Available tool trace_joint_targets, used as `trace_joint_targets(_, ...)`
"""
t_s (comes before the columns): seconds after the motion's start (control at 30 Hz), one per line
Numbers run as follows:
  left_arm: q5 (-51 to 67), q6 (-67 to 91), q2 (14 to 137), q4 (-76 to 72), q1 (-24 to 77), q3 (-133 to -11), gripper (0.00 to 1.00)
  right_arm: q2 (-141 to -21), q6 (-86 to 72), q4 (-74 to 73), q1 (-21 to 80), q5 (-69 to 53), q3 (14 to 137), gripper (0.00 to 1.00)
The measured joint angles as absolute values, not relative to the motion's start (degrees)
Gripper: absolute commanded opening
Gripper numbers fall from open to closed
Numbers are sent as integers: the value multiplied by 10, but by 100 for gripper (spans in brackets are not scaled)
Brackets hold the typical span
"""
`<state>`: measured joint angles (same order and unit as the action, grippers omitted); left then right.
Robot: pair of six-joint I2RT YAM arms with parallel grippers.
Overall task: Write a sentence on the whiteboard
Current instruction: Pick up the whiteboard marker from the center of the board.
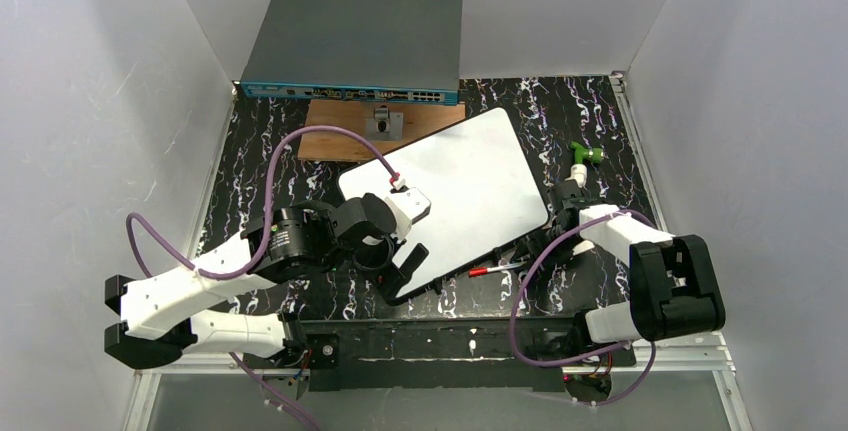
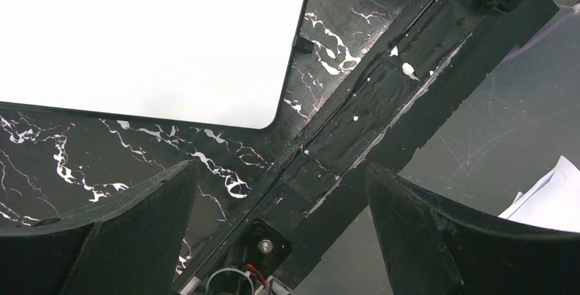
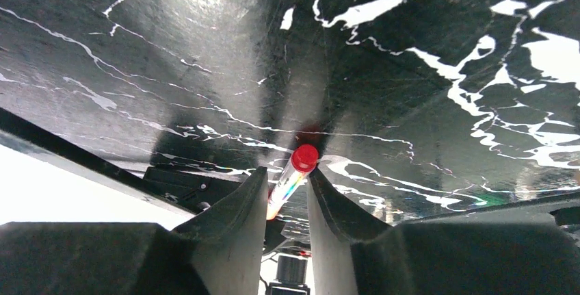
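While low beside the whiteboard (image 1: 450,191), right gripper (image 3: 287,173) closing around marker (image 3: 303,157)

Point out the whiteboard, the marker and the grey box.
whiteboard (image 1: 475,181), top view, middle of its white face.
marker (image 3: 304,157), right wrist view, on its red cap.
grey box (image 1: 355,41), top view, middle of its top.

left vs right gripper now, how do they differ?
Left black two-finger gripper is open wide and empty; right black two-finger gripper is closing on a red-capped marker. Left hangs by a rounded corner of the large white whiteboard; right is over the black marbled table. Both sit near the board's edge.
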<state>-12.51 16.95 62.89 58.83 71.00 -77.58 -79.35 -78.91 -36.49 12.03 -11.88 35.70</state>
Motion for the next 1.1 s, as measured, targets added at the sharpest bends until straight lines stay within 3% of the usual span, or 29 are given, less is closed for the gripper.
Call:
trace_joint_targets(0.37,-125,170,638,588,710,-776,92,-812,-773,-367,120,-138,361,19)
trace_joint_targets(0.53,-125,170,643,587,710,-776,92,-820,-762,-375,120,-139,368,1)
trace_joint_targets(0.9,-113,169,699,583,710,-799,92,-785,-716,-403,121,-86,370,1)
trace_joint_targets(1.1,-113,176,719,565,710,-823,93,-701,-672,-456,121,-54,382,1)
